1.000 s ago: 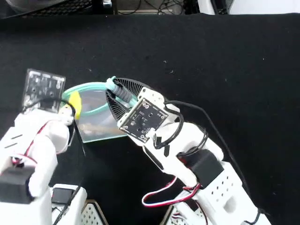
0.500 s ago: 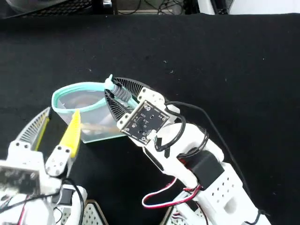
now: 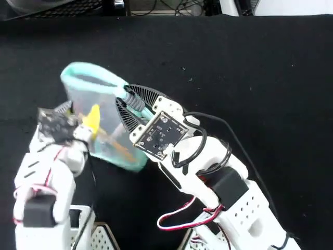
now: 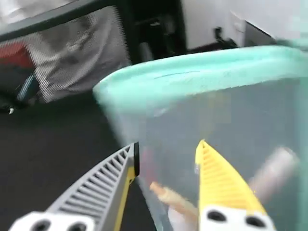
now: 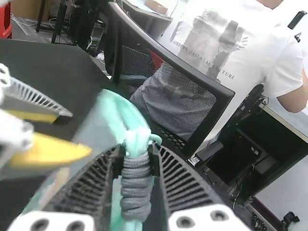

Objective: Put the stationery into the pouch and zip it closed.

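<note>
The translucent pouch (image 3: 96, 91) with a teal rim stands tipped up left of the table's middle, its mouth raised toward the far side. Pens (image 3: 117, 147) lie inside it, also seen through the wall as a pen (image 4: 169, 198). My left gripper (image 3: 80, 108) is open in front of the pouch (image 4: 240, 110) wall, with both fingers outside. My right gripper (image 3: 124, 94) is shut on the grey zipper cord (image 3: 134, 102) at the pouch's rim. The right wrist view shows the right gripper (image 5: 137, 149) clamped on that zipper cord (image 5: 136, 185) beside the teal rim (image 5: 120, 115).
The black table cloth (image 3: 250, 78) spreads wide to the right and far side. The table's far edge (image 3: 166, 14) runs along the top of the high view. A mesh chair (image 5: 183, 101) stands beyond the table.
The left arm pulled back with fingers wide, then returned and brought its fingers up to the outside of the pouch. The pouch has tipped up from lying flat. The right gripper has kept its hold.
</note>
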